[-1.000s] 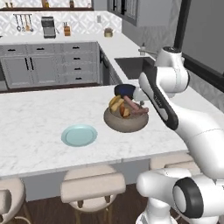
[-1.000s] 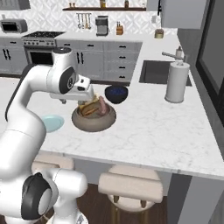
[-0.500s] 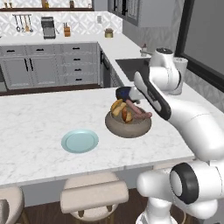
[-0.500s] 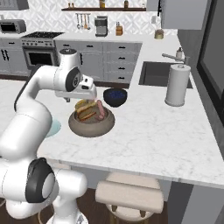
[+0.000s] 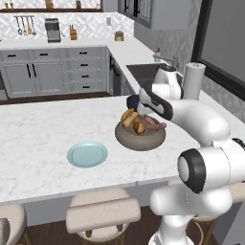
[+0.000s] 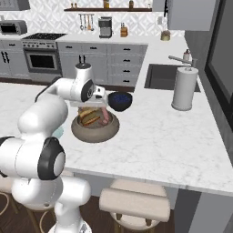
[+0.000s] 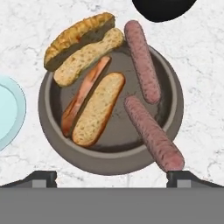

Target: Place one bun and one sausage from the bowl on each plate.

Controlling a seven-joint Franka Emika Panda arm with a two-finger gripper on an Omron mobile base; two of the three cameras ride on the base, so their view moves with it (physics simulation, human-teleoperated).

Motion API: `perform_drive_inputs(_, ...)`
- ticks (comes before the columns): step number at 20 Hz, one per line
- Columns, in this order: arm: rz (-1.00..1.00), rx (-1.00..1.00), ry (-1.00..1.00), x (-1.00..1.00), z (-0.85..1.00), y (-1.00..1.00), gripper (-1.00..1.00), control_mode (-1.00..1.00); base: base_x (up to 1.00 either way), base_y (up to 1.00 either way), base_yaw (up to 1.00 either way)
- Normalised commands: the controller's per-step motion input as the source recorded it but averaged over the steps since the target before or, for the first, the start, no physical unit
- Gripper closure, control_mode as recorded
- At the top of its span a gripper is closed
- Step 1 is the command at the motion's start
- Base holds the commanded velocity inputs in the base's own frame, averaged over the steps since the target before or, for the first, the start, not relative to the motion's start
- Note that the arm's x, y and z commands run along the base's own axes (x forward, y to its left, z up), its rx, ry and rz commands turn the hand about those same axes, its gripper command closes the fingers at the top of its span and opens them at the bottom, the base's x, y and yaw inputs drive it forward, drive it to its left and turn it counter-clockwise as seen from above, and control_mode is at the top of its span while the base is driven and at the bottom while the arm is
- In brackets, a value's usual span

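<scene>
Bench (image 5: 43, 139): white marble-patterned top, grey veining, island form; padded stools (image 5: 103, 215) tucked under the near edge.

Bowl (image 7: 109, 157): wide, round, thick-walled, brown-grey stone look; stands mid-bench. Holds two split buns (image 7: 98, 109) with toasted crusts and pale cut faces, and two pinkish sausages (image 7: 142, 59), long and grainy; the nearer sausage overhangs the rim, as do the far bun and far sausage at the opposite side.

Pale blue plate (image 5: 87, 154): shallow, round, glossy; on the bench close beside the bowl to the arm's left; cut off at the hand view's edge.

Dark blue bowl (image 6: 119, 100): small, just beside the stone bowl on its far side; in the left base view largely hidden behind the arm.

Paper towel roll (image 6: 184, 88): upright white cylinder near the sink (image 6: 166, 77).

Gripper (image 7: 111, 177): above the bowl, fingers spread wide, holding nothing; in both base views its tips are hard to make out against the arm.

Back wall: grey cabinets, coffee maker (image 6: 105, 27), hanging utensils, too small for detail.
</scene>
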Motion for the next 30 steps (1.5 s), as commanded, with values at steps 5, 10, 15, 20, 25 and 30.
perform_drive_inputs(5, 0.0, -0.12, 0.0, 0.35, -0.41, -0.27, -1.0, -1.0, 0.0, 0.0, 0.0)
perform_drive_inputs(10, 0.0, -0.12, 0.0, 0.05, -0.38, -0.25, -1.0, -1.0, 0.0, 0.0, 0.0)
perform_drive_inputs(15, 0.02, -0.03, 0.0, 0.0, -0.36, -0.19, -1.0, -1.0, 0.0, 0.0, 0.0)
perform_drive_inputs(20, 0.03, 0.0, 0.0, -0.01, -0.19, -0.14, -1.0, -1.0, 0.0, 0.0, 0.0)
perform_drive_inputs(25, 0.04, 0.0, 0.0, -0.25, -0.12, -0.01, -1.0, -1.0, 0.0, 0.0, 0.0)
perform_drive_inputs(30, 0.03, 0.0, 0.0, -0.1, -0.17, 0.0, -1.0, -1.0, 0.0, 0.0, 0.0)
